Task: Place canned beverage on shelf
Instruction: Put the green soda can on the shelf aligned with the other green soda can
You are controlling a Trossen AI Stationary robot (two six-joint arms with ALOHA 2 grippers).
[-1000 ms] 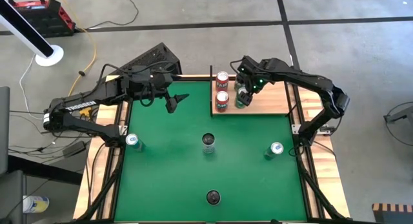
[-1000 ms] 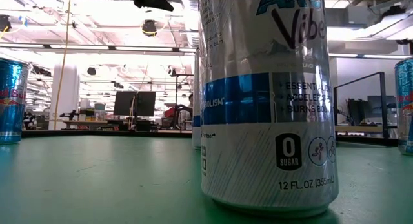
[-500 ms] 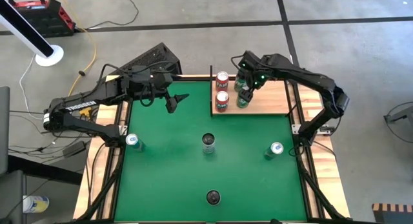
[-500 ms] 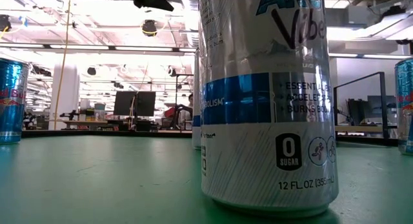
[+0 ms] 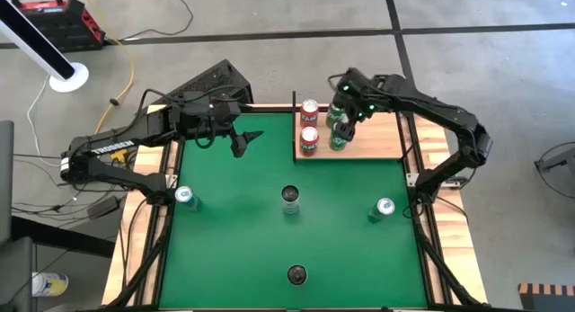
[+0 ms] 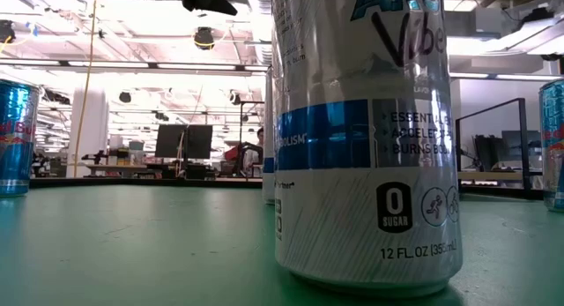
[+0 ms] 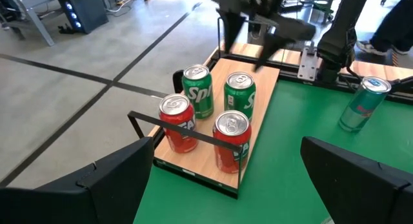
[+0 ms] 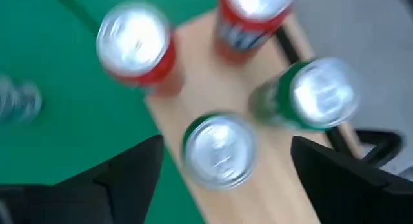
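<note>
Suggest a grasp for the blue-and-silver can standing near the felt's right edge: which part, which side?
Take the blue-and-silver can by its round side wall, upper half, coming down from above with the jaws straddling it. It stands upright, lid up, with bare green felt all around, so any side looks free. The right gripper, open over the shelf, is nearer.
</note>
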